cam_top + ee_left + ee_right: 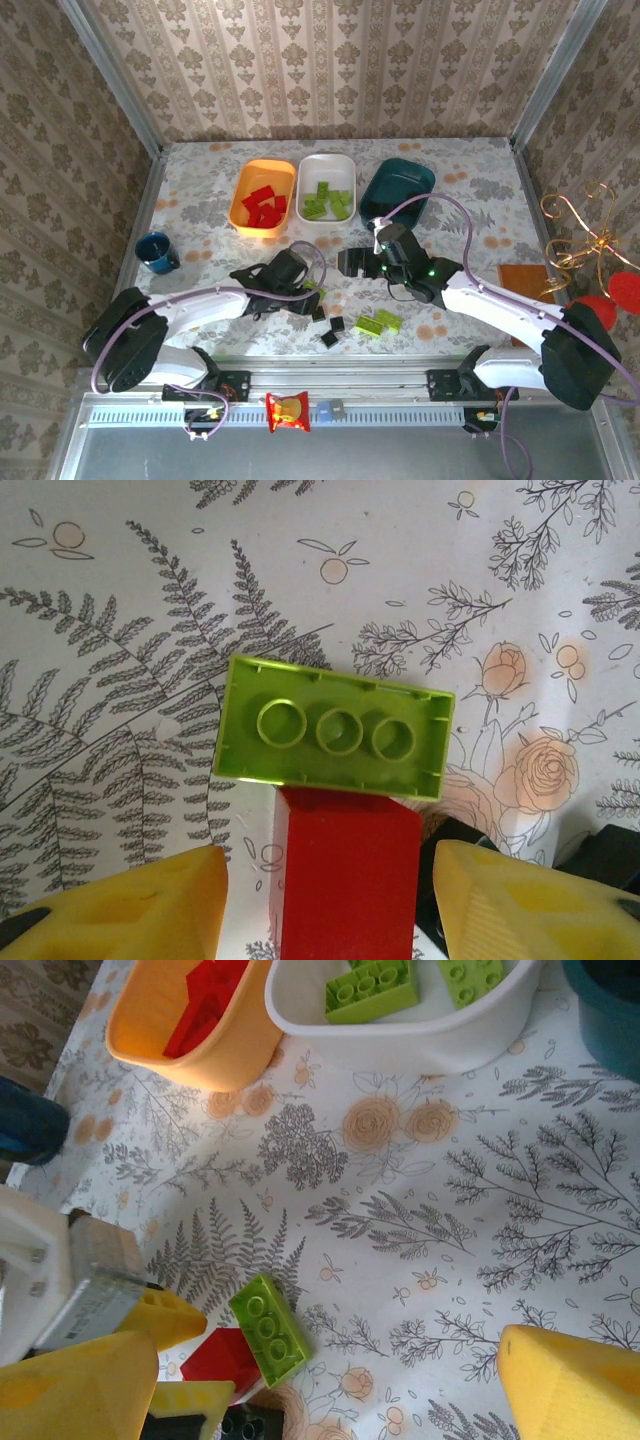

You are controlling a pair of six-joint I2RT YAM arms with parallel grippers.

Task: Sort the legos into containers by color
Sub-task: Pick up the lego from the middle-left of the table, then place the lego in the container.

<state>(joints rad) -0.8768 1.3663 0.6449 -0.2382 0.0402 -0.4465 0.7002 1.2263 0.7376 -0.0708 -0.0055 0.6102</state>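
Across the far table (200, 180): three trays (327, 157) side by side.
Nearer the arms, loose bricks (370, 326); left of the trays, a cup (157, 252).

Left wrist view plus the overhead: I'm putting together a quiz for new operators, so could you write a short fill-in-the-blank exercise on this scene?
1. The sorted red bricks lie in the ___ tray.
2. The white tray holds only ___ bricks.
3. In the left wrist view, the brick between the left hand's yellow fingers is ___.

Missing words: orange; lime green; red.
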